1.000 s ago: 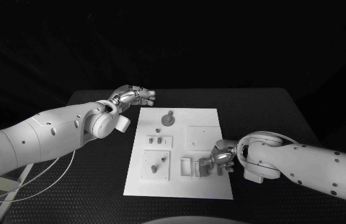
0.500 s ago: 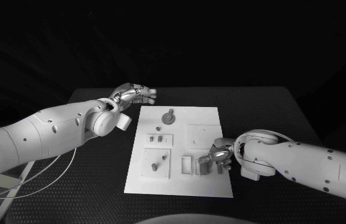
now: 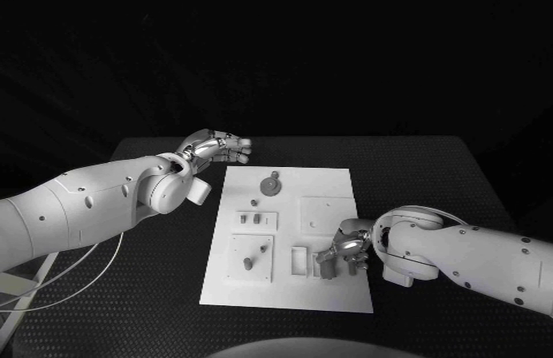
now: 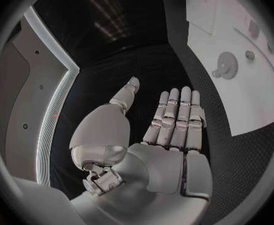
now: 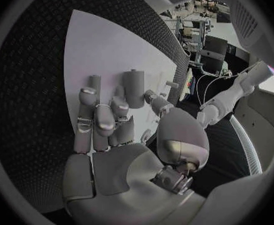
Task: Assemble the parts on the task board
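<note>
Right hand (image 3: 346, 254) pinches a part (image 5: 134, 88) at the board (image 3: 328, 302); a skewed push could jam it. Left hand (image 3: 214, 148) hovers released, empty

The desk (image 3: 438, 174) is being shown as black with a fine woven, dotted texture. The task board (image 3: 328, 182) is being seen as plain white, and the parts (image 3: 270, 185) on it are being shown in grey. Both arms are being presented in white, and the left robot hand (image 3: 216, 149) and the right robot hand (image 3: 346, 250) are being shown in silver with light grey fingertips (image 5: 134, 87).
</note>
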